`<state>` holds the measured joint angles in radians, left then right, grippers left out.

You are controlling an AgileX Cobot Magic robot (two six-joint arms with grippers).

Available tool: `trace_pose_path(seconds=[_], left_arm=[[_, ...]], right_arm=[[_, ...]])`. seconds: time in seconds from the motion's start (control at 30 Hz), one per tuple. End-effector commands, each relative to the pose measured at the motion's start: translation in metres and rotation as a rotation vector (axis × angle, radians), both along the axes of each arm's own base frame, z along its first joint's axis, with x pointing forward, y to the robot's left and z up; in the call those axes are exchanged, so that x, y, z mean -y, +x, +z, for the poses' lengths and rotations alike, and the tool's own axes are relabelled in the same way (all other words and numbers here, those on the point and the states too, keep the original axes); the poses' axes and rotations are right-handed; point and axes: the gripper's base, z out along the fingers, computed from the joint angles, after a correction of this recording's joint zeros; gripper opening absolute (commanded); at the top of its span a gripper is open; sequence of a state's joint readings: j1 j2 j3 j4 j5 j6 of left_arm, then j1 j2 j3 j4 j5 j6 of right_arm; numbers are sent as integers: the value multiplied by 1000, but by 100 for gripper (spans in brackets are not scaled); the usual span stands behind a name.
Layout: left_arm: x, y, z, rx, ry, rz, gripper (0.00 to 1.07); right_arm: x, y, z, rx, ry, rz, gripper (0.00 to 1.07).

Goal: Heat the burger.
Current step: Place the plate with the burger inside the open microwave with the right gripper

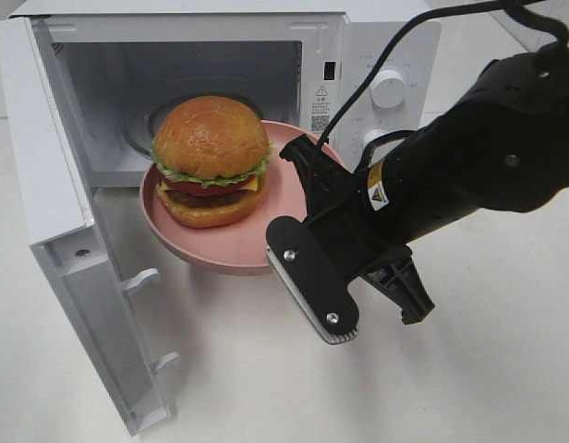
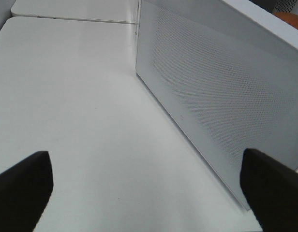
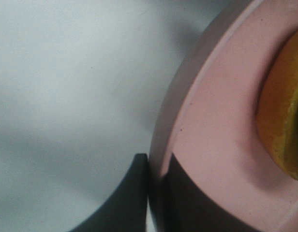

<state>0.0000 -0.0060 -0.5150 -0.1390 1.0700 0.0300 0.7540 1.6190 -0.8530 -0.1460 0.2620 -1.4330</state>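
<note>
Right fingers [image 3: 127, 203] clamped on pink plate [image 1: 224, 251] rim; burger [image 1: 211, 161] rides upright on plate, no food contact. Plate held above counter [image 1: 266, 378] at open microwave [image 1: 377, 55] mouth, likely for sliding in. Left fingers [image 2: 23, 183] spread wide, empty, outside door [image 2: 212, 87], clear of path.

A white box-shaped microwave oven [image 1: 358, 55] stands at the back left of the white flat table [image 1: 469, 369], its flat hinged door [image 1: 44, 166] swung out to the left and reaching toward the table's front edge. Before the open cavity [image 1: 100, 83] a round pink plate [image 1: 220, 254] hangs above the table, far edge at the sill, with the tall layered burger [image 1: 211, 157] on it. The right gripper [image 3: 153, 179] pinches the plate's rim on its right side; the left gripper [image 2: 146, 188] sits left of the door, facing its outer side
</note>
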Motion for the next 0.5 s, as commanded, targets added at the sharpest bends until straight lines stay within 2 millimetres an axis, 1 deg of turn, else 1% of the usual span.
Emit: trace_pose_path(seconds=[0.03, 0.07, 0.13, 0.23, 0.3, 0.33, 0.4, 0.43, 0.5], left_arm=[[0, -3, 0, 19, -1, 0, 98], [0, -3, 0, 19, -1, 0, 98], [0, -3, 0, 19, -1, 0, 98], [0, -3, 0, 19, -1, 0, 98], [0, -3, 0, 19, -1, 0, 98], [0, -3, 0, 19, -1, 0, 98], [0, -3, 0, 19, -1, 0, 98], [0, -3, 0, 19, -1, 0, 98], [0, -3, 0, 19, -1, 0, 98]], right_arm=[[-13, 11, 9, 63, 65, 11, 0], [-13, 11, 9, 63, 65, 11, 0], [-23, 21, 7, 63, 70, 5, 0], [-25, 23, 7, 62, 72, 2, 0], [-31, 30, 6, 60, 79, -9, 0], [-31, 30, 6, 60, 79, -9, 0], [-40, 40, 5, 59, 89, -23, 0], [-40, 40, 5, 59, 89, -23, 0], [-47, 47, 3, 44, 71, -28, 0]])
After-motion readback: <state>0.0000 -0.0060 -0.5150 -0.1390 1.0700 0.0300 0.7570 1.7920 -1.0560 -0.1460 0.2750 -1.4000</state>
